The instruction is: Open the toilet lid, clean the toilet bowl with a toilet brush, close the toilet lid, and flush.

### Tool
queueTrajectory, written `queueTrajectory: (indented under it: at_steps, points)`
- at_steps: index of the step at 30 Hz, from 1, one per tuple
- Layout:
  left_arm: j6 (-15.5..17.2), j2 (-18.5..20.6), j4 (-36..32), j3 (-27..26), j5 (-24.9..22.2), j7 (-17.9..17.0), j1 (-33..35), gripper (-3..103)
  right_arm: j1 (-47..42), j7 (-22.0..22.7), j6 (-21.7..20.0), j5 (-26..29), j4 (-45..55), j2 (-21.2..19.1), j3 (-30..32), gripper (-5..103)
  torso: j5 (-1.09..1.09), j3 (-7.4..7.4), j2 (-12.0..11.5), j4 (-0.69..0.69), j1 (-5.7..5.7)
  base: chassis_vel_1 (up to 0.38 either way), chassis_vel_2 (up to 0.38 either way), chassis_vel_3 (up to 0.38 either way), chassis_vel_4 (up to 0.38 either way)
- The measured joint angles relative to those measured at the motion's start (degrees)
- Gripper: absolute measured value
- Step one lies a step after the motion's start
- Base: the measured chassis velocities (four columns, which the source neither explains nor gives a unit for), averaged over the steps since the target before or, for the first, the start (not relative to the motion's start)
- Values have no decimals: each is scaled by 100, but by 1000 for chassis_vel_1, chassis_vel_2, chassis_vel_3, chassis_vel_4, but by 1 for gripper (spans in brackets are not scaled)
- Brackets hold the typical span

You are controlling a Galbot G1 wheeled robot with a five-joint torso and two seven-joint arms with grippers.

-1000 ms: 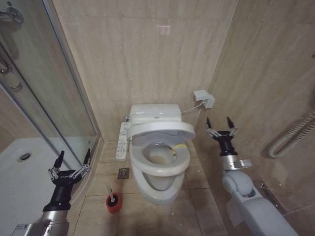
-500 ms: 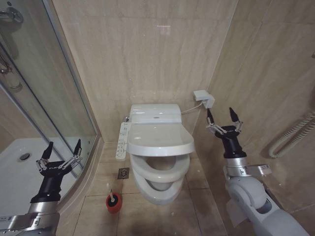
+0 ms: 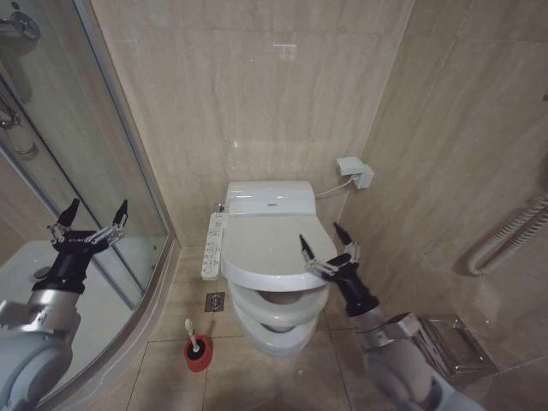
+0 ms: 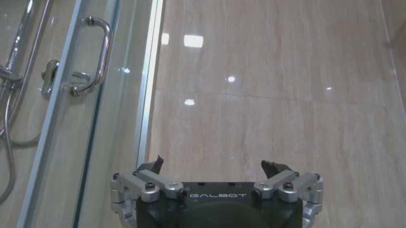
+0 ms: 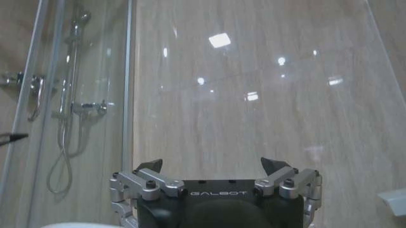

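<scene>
Head view high, angled down. Wrist views face tiled wall (image 5: pixel 266 95), share shower glass (image 4: pixel 95 142).

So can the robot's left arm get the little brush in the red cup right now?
Probably not straight away. The left gripper is raised, open, by the shower door, while the toilet brush stands low on the floor; nothing blocks the way down.

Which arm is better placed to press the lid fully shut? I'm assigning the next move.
Right, probably. The right gripper hangs open by the toilet lid; the left gripper is off by the shower glass.

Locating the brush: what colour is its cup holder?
Red; the cup holder shows best in the head view.
</scene>
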Motion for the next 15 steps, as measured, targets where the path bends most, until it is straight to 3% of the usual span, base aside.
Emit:
queueTrajectory:
  at_steps: [15]
  points:
    - [13,-101,47,102,29,16,-2,100,-201,223,322,-684,-902,778,-248,100,1,-1,0,-1,-1,0,0,0,0]
